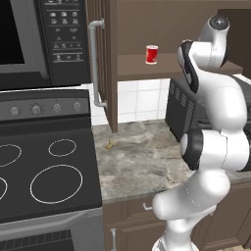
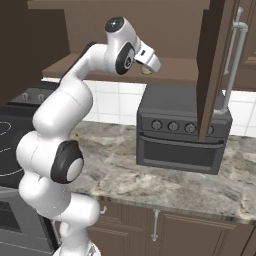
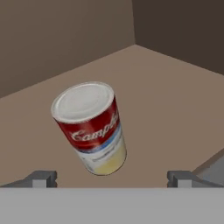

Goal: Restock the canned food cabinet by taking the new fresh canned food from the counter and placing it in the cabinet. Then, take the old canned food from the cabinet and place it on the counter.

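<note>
Banded can [image 3: 90, 129]: one seen, small cylinder, pale silvery lid, red upper band with white script, cream-white lower band. Stands on the brown cabinet shelf [image 3: 175, 100], near the inner corner where two dark walls meet; appears tilted in the hand view. Sits between and beyond the two finger tips [image 3: 43, 178], not touched by either. Gripper [image 3: 112, 179] spread wide, empty, tips far apart with the can centred ahead of them.

Red can [image 1: 151, 54]: one seen, plain bright red with pale top rim, upright on the same shelf in the left base view, well to the left of the arm's wrist.

Cabinet [image 1: 142, 29]: one, dark brown, two doors swung open, each with a long grey bar handle [image 1: 95, 63].

Counter [image 1: 142, 157]: marbled grey-brown. One dark toaster oven [image 2: 182, 130] on it beneath the shelf. One small yellowish speck [image 1: 109, 145] on the stone near the left door's foot, too small to identify.

Stovetop [image 1: 46, 171]: black glass, white rings. One microwave [image 1: 44, 39] above.
</note>
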